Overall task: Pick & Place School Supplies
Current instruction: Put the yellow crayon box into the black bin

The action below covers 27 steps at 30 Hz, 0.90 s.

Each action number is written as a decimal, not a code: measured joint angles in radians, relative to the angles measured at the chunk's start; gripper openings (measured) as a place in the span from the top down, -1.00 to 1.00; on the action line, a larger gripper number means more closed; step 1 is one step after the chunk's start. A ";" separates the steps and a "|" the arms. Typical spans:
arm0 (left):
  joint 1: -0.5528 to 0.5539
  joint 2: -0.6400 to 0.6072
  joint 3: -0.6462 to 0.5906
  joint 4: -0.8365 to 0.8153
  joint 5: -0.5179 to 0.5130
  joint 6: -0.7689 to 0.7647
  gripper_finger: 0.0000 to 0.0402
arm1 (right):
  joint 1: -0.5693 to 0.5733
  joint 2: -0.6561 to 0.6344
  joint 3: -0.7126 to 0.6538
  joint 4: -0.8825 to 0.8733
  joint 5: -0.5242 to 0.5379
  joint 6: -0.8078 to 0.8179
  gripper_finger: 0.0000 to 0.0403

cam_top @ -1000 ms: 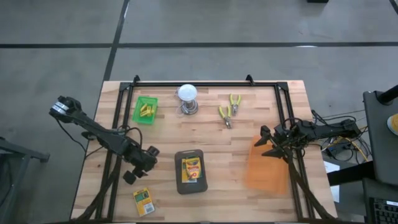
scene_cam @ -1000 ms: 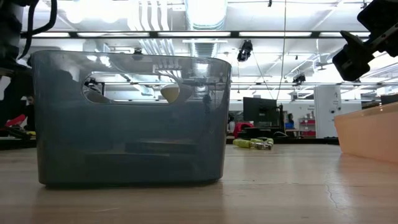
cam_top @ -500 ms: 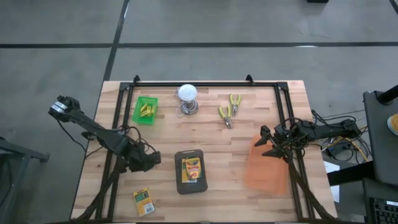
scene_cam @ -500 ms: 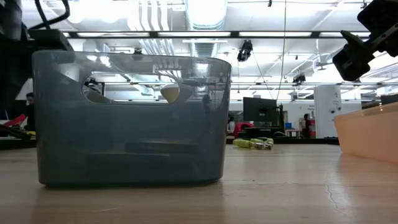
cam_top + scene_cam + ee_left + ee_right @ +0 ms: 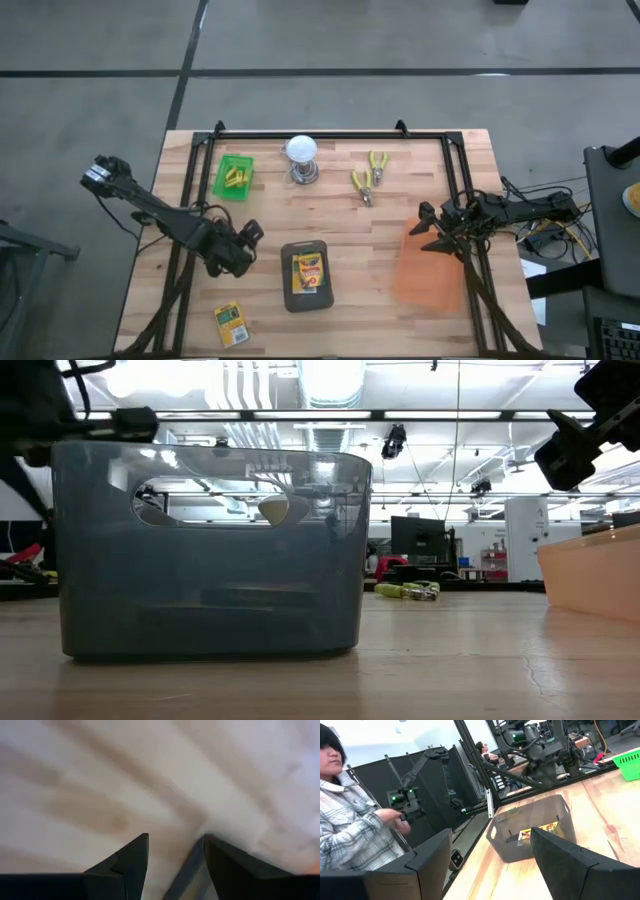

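Note:
Two crayon boxes lie overlapping inside a grey bin (image 5: pixel 292 295), also seen in the right wrist view as crayon boxes (image 5: pixel 540 831). A third crayon box (image 5: pixel 229 323) lies flat on the table near the front left. Short yellow pieces (image 5: pixel 235 178) sit in a small green basket (image 5: pixel 222 186) at the far left. My left gripper (image 5: pixel 238 252) hovers left of the grey bin, pointing steeply down, open, with bare wood and a dark grey edge between its fingers (image 5: pixel 131 860). My right gripper (image 5: pixel 428 228) waits open at the right, above an orange bin (image 5: pixel 428 270).
A white bulb on a metal base (image 5: pixel 302 155) and yellow-handled pliers (image 5: pixel 368 176) lie at the far side. A black frame (image 5: pixel 320 135) borders the table. In the low view the grey bin (image 5: pixel 210 550) fills the left foreground. A person (image 5: pixel 350 820) stands beyond the table.
My left gripper has risen a little from the table near the loose crayon box and drifted toward the far side, rolling its wrist as it went. Its finger gap looks unchanged. The crayon boxes have stayed where they were.

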 joint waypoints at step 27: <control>0.050 0.095 0.001 0.024 0.587 -0.257 0.04 | 0.000 0.000 0.000 0.000 0.000 0.000 -0.32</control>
